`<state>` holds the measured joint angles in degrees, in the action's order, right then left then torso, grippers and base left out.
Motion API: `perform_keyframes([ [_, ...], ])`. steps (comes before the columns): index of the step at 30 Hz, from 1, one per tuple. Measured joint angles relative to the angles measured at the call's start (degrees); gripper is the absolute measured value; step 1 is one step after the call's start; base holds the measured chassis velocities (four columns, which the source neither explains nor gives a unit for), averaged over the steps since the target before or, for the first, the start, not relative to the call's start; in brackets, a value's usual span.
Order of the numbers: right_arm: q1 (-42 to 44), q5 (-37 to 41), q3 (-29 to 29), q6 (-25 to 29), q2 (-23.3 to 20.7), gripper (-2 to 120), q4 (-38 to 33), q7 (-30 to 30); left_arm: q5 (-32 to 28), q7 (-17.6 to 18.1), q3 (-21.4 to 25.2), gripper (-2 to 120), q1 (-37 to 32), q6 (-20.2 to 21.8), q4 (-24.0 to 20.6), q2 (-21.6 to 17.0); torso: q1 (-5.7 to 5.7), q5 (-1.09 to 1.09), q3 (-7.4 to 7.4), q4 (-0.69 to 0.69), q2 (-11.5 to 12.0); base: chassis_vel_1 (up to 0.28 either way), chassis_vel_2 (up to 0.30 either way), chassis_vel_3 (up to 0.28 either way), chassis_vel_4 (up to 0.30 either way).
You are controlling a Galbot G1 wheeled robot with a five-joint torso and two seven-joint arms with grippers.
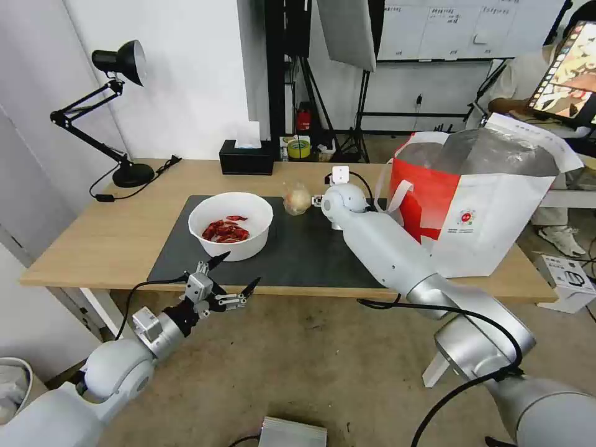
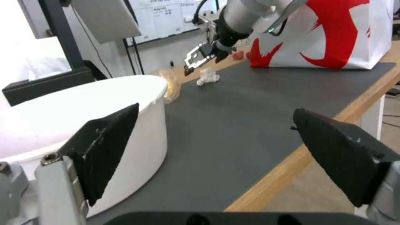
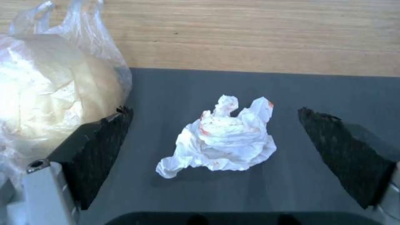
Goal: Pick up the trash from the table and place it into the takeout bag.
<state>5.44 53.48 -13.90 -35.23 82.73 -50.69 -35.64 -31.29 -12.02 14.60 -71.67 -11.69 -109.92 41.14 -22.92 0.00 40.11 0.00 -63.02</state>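
Nearest you, the left gripper [image 1: 234, 273] is hanging wide apart off the table [image 1: 112, 236] edge, beside the white bowl [image 1: 231, 225] of red shells on the dark grey mat [image 2: 250, 103]. Your right gripper [image 3: 214, 142] is spreading its fingers around the crumpled tissue [image 3: 221, 137], red-stained, lying beside the clear bag [image 3: 50, 90]. The takeout bag [image 1: 484, 205] is standing open on the right.

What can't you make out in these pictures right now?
- Crumpled white tissue: in the head view, the right arm covers it.
- Right gripper: in the head view, its fingers sit behind its own wrist.
- Takeout bag: its inside is hidden by the foil lining and rim.
- Small clear bag: cut off by the right wrist view's edge.
- White bowl: its contents are hidden by its wall in the left wrist view.
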Motion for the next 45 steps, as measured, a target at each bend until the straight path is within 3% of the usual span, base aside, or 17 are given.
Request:
perform_keyframes([
  [33, -0.3, -0.5, 0.3, -0.6, 0.1, 100, 2.5, 1.0, -0.4, -0.1, 0.1, 100, -0.1, -0.1, -0.2, -0.4, 0.0, 0.0, 0.0, 0.0, 0.0, 0.0, 0.0, 0.0, 0.0],
  [37, -0.3, -0.5, 0.3, -0.6, 0.1, 95, 2.5, 1.0, -0.3, -0.1, 0.1, 100, -0.1, -0.1, -0.2, -0.3, 0.0, 0.0, 0.0, 0.0, 0.0, 0.0, 0.0, 0.0, 0.0],
  [43, 0.1, -0.7, 0.3, -0.6, 0.1, 69, 2.5, 0.7, -0.3, -0.1, 0.0, 100, 0.0, -0.1, -0.2, -0.3, 0.0, 0.0, 0.0, 0.0, 0.0, 0.0, 0.0, 0.0, 0.0],
  [45, 0.2, -0.7, 0.4, -0.6, 0.1, 66, 2.5, 0.7, -0.3, -0.1, 0.0, 100, 0.0, -0.1, -0.2, -0.3, 0.0, 0.0, 0.0, 0.0, 0.0, 0.0, 0.0, 0.0, 0.0],
])
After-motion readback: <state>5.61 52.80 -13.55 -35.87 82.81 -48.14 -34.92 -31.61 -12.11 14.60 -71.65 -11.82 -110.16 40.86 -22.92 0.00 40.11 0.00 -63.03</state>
